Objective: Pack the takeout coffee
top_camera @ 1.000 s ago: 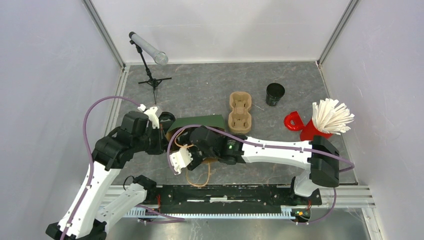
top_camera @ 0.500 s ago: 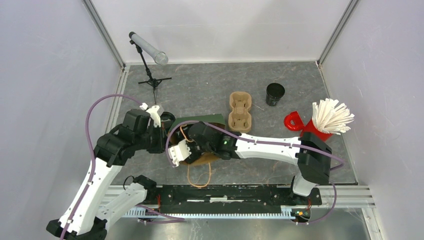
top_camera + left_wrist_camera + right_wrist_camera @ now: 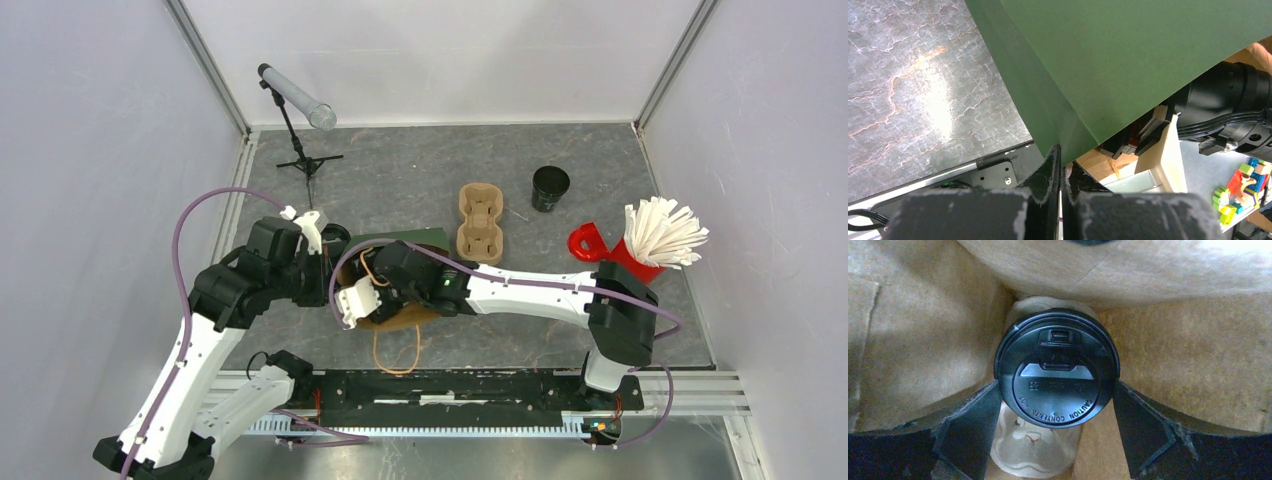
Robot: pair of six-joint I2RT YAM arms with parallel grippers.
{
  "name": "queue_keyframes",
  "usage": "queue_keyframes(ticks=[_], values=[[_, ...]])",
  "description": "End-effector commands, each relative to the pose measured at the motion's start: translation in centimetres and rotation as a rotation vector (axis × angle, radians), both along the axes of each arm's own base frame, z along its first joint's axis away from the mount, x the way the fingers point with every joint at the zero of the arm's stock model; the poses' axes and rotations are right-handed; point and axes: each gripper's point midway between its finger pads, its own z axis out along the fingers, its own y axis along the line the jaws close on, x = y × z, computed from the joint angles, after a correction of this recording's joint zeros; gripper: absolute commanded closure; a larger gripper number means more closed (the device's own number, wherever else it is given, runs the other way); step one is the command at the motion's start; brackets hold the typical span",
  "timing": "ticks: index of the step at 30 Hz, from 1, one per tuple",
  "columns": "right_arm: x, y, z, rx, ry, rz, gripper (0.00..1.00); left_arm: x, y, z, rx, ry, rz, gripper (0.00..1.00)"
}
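Coffee (image 3: 1055, 375) sits lid-up in a pulp tray (image 3: 1033, 450) inside the bag (image 3: 913, 340), my right pincer (image 3: 1055, 390) clasping it from both sides, while my left pincer (image 3: 1062, 160) is pinched shut on the bag's green edge.

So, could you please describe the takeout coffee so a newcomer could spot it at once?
Start at the green bag toward the front left of the table. Inside it, in the right wrist view, the takeout coffee is held in the right gripper above a pulp tray. Unlike the lidless black cup standing farther back, it wears a black sip lid.
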Motion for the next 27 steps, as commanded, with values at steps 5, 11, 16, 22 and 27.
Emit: queue_keyframes(ticks=[5,11,16,22,27], values=[[-0.8,-0.5,4.3,0.034,-0.007,0.034,0.15,0.4,-0.5,1.5,-0.024,-0.06,-0.046,0.98],[-0.7,-3.3,3.7,-0.014,-0.024,0.028,0.14,0.4,-0.5,1.7,-0.026,-0.069,-0.046,0.98],[-0.1,-4.6,3.8,-0.059,-0.066,0.029,0.14,0.4,-0.7,1.8,-0.033,-0.068,-0.056,0.98],[1.0,-6.5,2.8,-0.125,-0.074,0.012,0.15,0.3,-0.9,2.4,-0.05,-0.076,-0.062,0.98],[1.2,-7.7,1.5,-0.149,-0.058,0.003,0.17,0.3,-1.6,2.8,-0.079,-0.081,-0.091,0.98]])
